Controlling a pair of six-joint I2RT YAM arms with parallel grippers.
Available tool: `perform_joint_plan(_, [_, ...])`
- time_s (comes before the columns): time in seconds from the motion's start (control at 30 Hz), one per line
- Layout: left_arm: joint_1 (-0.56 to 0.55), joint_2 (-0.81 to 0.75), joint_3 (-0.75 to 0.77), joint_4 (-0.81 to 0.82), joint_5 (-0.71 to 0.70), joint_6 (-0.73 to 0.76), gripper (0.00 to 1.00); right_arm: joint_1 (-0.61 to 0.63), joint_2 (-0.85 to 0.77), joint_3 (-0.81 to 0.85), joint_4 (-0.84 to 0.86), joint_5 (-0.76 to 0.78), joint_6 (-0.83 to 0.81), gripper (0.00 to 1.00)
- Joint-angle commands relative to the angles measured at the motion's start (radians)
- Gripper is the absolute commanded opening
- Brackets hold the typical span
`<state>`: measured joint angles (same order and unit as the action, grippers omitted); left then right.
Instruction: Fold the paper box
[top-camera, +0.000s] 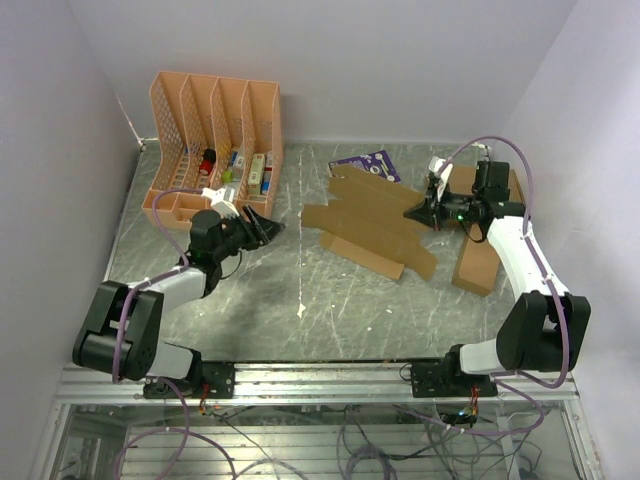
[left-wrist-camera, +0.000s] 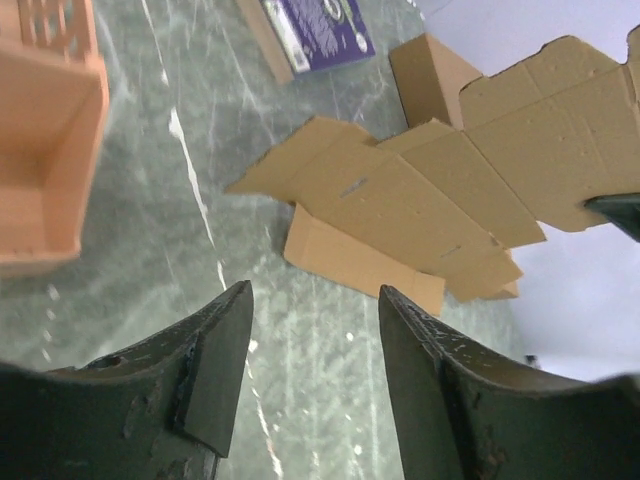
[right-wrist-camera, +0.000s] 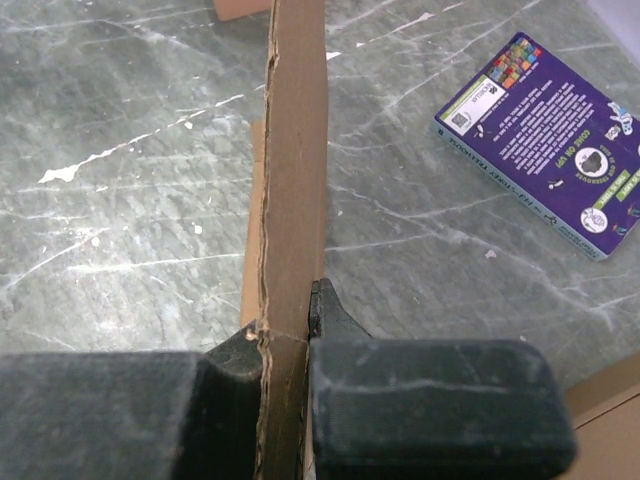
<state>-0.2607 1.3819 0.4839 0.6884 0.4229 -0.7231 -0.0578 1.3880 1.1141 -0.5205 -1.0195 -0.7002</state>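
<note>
Step in hand: we judge the folding barely begun. The paper box (top-camera: 370, 215) is an open die-cut sheet, mostly flat, and its near panel seems bent at a crease.
Paper box, place: middle to right of the desk (top-camera: 300, 300), its right edge lifted.
Right claw (top-camera: 428, 212): clamped on the sheet's right edge, the cardboard pinched upright between its jaws.
Left claw (top-camera: 268, 228): jaws apart with nothing between them. It hovers left of the sheet and points toward it without touching.
Next move: we think the left claw must reach the left flaps and work a crease while the right claw holds steady.
Organiser (top-camera: 156, 120): orange, four slots, far left. It holds small red, yellow-green and white items, too small to name.
Purple card (top-camera: 365, 163): flat, just beyond the sheet.
</note>
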Motion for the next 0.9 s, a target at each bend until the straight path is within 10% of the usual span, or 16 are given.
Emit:
perform_joint_plan(0.0, [-0.042, -0.035, -0.018, -0.115, 0.015, -0.231, 0.63, 0.006, 0.017, -0.015, -0.009, -0.013, -0.047, 0.00])
perform_joint_plan(0.2, [-0.186, -0.196, 0.003, -0.267, -0.229, -0.166, 0.63, 0.007, -0.018, -0.046, -0.048, -0.051, -0.148, 0.00])
perform_joint_plan(0.47, [-0.173, -0.215, 0.118, -0.191, -0.250, 0.357, 0.66, 0.012, -0.014, -0.056, -0.068, -0.041, -0.207, 0.00])
perform_joint_plan(0.87, [-0.091, 0.058, 0.182, 0.012, -0.040, 0.184, 0.58, 0.039, 0.016, -0.046, -0.169, -0.051, -0.334, 0.00])
